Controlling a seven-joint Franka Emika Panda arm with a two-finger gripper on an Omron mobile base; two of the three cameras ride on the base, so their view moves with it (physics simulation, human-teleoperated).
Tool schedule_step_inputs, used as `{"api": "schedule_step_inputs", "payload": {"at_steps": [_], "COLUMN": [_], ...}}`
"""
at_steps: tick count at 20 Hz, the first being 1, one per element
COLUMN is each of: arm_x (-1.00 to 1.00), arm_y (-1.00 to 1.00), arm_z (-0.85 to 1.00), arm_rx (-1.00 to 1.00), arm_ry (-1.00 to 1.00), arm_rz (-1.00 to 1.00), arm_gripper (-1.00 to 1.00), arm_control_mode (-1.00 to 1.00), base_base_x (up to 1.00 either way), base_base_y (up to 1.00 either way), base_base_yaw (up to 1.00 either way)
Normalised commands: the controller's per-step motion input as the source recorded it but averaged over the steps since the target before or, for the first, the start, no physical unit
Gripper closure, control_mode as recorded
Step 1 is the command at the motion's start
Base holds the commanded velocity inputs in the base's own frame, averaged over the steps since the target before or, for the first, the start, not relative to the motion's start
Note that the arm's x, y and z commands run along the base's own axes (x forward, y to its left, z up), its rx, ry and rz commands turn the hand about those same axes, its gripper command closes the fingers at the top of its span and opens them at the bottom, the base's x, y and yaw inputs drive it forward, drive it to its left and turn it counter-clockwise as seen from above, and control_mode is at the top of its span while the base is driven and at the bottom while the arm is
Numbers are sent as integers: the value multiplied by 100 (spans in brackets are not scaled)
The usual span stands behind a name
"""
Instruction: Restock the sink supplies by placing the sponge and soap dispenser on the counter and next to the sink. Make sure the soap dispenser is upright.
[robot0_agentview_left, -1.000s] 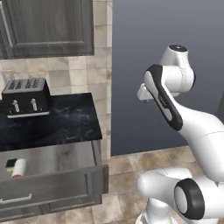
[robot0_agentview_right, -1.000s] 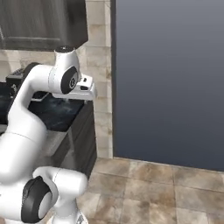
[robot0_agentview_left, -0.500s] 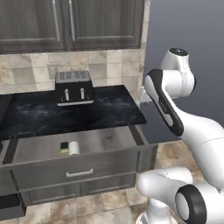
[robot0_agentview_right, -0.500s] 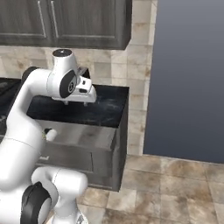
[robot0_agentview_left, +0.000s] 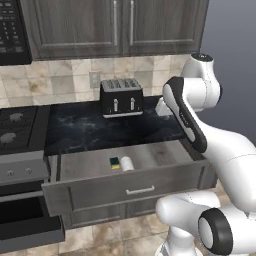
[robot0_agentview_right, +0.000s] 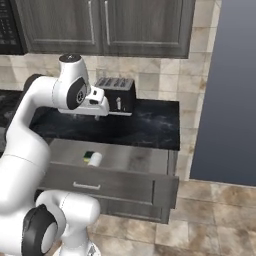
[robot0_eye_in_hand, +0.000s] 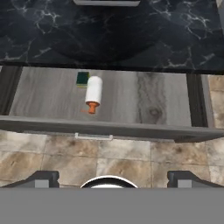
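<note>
The pincer (robot0_eye_in_hand: 112, 177) hangs above the open drawer (robot0_eye_in_hand: 144, 98), looking straight down, its two dark fingertips (robot0_eye_in_hand: 41, 178) standing wide apart with nothing between them. Reading the hand view from left to right, the sponge (robot0_eye_in_hand: 82, 79) comes first: it lies flat on the grey wooden drawer floor, ahead of the pincer and a little to the left of its midline, dark green face up, close to the drawer's back edge. Just beside it on the right, touching or nearly touching, lies the soap dispenser (robot0_eye_in_hand: 93, 94), tipped on its side rather than upright, its white body toward the table (robot0_eye_in_hand: 175, 39) and its orange-red pump pointing back toward the pincer. Farther right the drawer floor is bare wood grain. Beyond both things, past the drawer's back edge, runs the glossy black table with white veins. In the left base view the sponge (robot0_agentview_left: 115, 162) and the dispenser (robot0_agentview_left: 126, 163) sit side by side in the drawer (robot0_agentview_left: 90, 187) below and to the left of the raised hand, and a toaster (robot0_agentview_left: 121, 97) stands on the table (robot0_agentview_left: 85, 130) behind them. In the right base view the hand (robot0_agentview_right: 97, 107) is held over the table (robot0_agentview_right: 145, 127) just in front of the toaster (robot0_agentview_right: 117, 95), with the sponge (robot0_agentview_right: 88, 156) and the dispenser (robot0_agentview_right: 95, 159) lower down in the drawer (robot0_agentview_right: 125, 182).
</note>
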Motion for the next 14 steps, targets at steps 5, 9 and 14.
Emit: {"api": "schedule_step_inputs", "payload": {"at_steps": [5, 9, 14], "arm_x": [0, 0, 0], "arm_y": [0, 0, 0], "arm_z": [0, 0, 0], "arm_rx": [0, 0, 0], "arm_ry": [0, 0, 0], "arm_rz": [0, 0, 0], "arm_gripper": [-100, -100, -100], "arm_control_mode": [100, 100, 100], "base_base_x": [24, 28, 16], "base_base_y": [42, 32, 33], "base_base_yaw": [-5, -3, 0]}}
